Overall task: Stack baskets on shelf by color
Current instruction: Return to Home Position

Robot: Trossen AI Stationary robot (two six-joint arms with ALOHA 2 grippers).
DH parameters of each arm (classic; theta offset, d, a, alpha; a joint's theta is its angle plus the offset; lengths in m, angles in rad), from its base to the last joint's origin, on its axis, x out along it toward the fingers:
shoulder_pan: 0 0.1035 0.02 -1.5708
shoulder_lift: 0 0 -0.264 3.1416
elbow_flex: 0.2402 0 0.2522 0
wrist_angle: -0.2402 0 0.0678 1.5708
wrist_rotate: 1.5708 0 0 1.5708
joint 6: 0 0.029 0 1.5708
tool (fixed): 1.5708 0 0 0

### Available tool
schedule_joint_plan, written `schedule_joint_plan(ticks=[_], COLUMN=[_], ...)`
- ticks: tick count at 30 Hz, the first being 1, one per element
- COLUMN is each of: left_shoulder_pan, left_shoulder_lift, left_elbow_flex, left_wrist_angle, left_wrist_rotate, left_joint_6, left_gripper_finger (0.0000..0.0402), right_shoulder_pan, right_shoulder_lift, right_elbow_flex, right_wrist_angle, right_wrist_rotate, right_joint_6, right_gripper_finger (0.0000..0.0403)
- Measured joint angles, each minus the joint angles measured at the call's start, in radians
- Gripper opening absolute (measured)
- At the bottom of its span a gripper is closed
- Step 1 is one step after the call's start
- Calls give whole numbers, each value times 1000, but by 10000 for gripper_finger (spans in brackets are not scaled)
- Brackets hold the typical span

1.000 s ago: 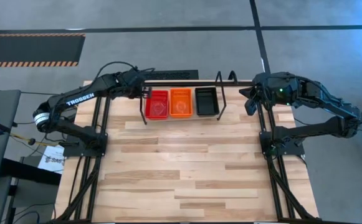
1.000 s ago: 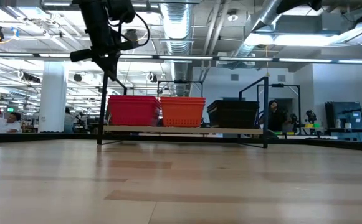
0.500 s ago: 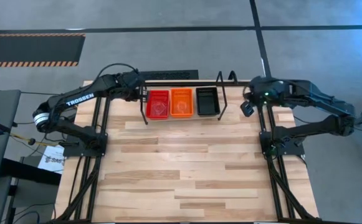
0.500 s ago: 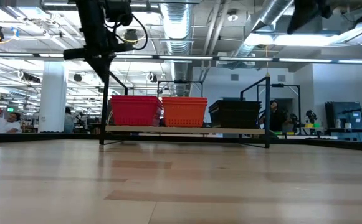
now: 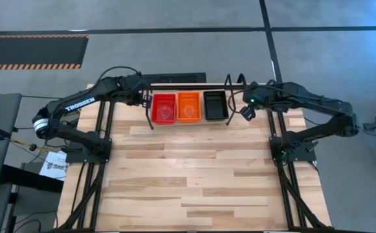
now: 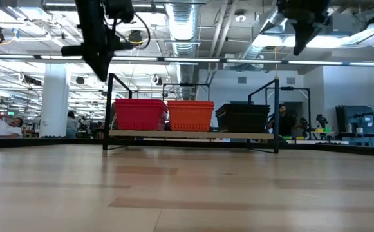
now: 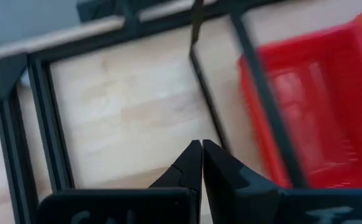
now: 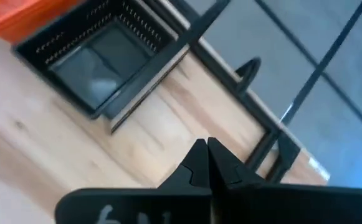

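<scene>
Red baskets (image 5: 164, 107), orange baskets (image 5: 188, 106) and black baskets (image 5: 215, 105) sit side by side on the shelf (image 6: 190, 135) at the counter's (image 5: 194, 175) far edge. Left jaws closed, empty, just beside the left loop (image 6: 111, 109). Right jaws closed, empty, near the right loop (image 6: 277, 113). Risk: clipping a loop on retreat would drag the shelf and skew the baskets.

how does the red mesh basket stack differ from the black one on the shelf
The red plastic mesh basket stack sits at the end of the wood-and-wire shelf nearest the left hand; the black plastic mesh basket stack sits nearest the right hand. Red abuts the orange mesh stack; black stands slightly apart from it. Both sit upright, same shape.
</scene>
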Motion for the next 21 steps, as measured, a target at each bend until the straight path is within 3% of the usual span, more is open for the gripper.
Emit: schedule_joint_plan(ticks=[6,12,16,21], left_shoulder_pan=[-101,-328,-509,-690], left_shoulder_lift=[-131,-350,-478,-620], left_elbow_flex=[63,38,-62,-304], left_wrist_angle=[2,0,53,293], left_wrist_rotate=[-99,-139,-152,-155], left_joint_6=[39,49,28,4], left_gripper_finger=[0,0,0,0], right_shoulder_pan=[1,0,1,4], right_shoulder_lift=[-40,-154,-252,-359], right_elbow_flex=[0,0,0,0], right_wrist_angle=[208,276,274,281], right_wrist_rotate=[-61,-85,-150,-247], right_joint_6=[-136,-178,-189,-196], right_gripper_finger=[0,0,0,0])
